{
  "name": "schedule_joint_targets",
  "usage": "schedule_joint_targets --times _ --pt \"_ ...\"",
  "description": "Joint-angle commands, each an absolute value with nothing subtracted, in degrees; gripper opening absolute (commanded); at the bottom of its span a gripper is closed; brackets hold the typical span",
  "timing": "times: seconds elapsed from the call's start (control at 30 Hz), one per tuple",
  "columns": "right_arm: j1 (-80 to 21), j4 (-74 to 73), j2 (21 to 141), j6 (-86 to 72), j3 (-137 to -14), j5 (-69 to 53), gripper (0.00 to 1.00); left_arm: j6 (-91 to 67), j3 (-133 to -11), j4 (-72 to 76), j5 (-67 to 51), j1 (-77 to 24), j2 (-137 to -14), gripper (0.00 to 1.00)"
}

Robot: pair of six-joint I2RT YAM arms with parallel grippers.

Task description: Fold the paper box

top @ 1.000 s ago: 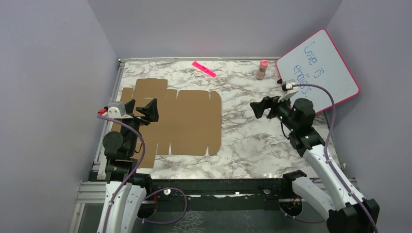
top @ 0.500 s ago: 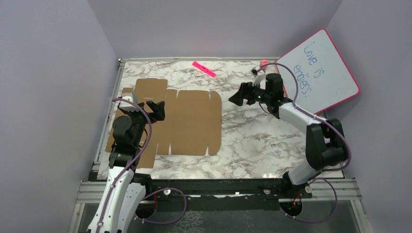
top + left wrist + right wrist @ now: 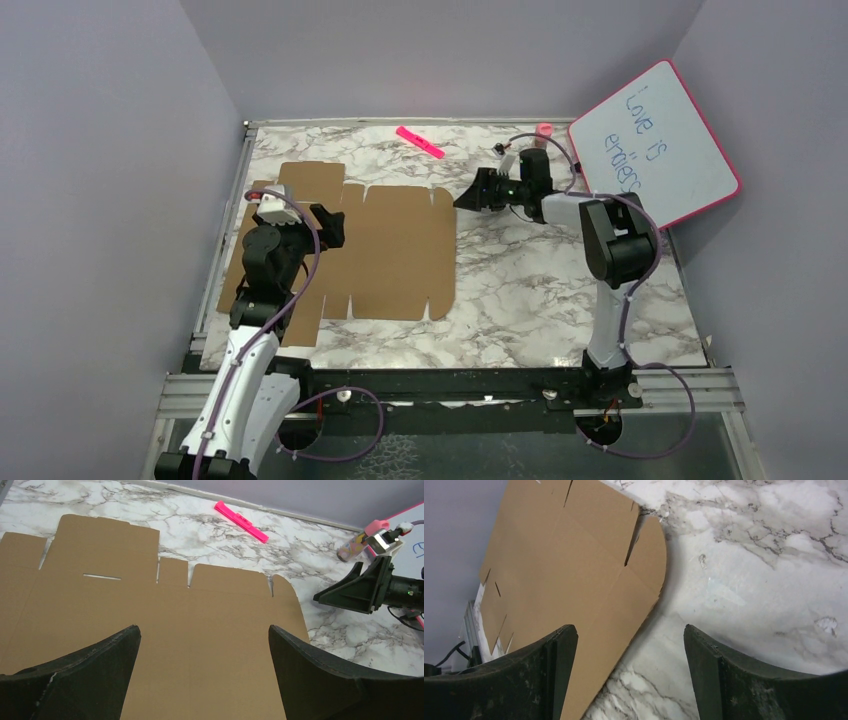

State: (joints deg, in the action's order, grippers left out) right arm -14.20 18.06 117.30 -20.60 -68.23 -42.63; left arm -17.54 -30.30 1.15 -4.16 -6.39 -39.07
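The paper box (image 3: 380,250) is a flat brown cardboard die-cut sheet lying unfolded on the left half of the marble table. It also shows in the left wrist view (image 3: 150,615) and the right wrist view (image 3: 564,580). My left gripper (image 3: 325,225) hovers above the sheet's left part, open and empty. My right gripper (image 3: 470,198) is open and empty, just right of the sheet's upper right rounded corner, pointing left at it. In the right wrist view the sheet's right edge runs between my open fingers (image 3: 629,635).
A pink-framed whiteboard (image 3: 655,145) leans at the back right. A pink marker (image 3: 420,142) lies near the back edge. A small pink-capped bottle (image 3: 543,130) stands behind the right arm. Bare marble (image 3: 560,290) lies right of the sheet.
My right arm has swung left and stretched out low, bringing its gripper to the sheet's upper right corner. My left gripper has moved a little right and forward over the sheet.
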Motion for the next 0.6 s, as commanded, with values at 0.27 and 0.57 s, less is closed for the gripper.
schedule_joint_targets --times 0.27,0.57 --pt "-15.05 21.64 130.41 -27.44 -78.66 -47.63 0.73 -16.90 -32.00 2.54 -3.90 -6.45 -41.79 0.99" --pt "-16.55 22.37 137.16 -30.69 -83.77 -49.68 0.64 -16.43 -31.82 3.98 -6.12 -6.28 -42.64 0.99"
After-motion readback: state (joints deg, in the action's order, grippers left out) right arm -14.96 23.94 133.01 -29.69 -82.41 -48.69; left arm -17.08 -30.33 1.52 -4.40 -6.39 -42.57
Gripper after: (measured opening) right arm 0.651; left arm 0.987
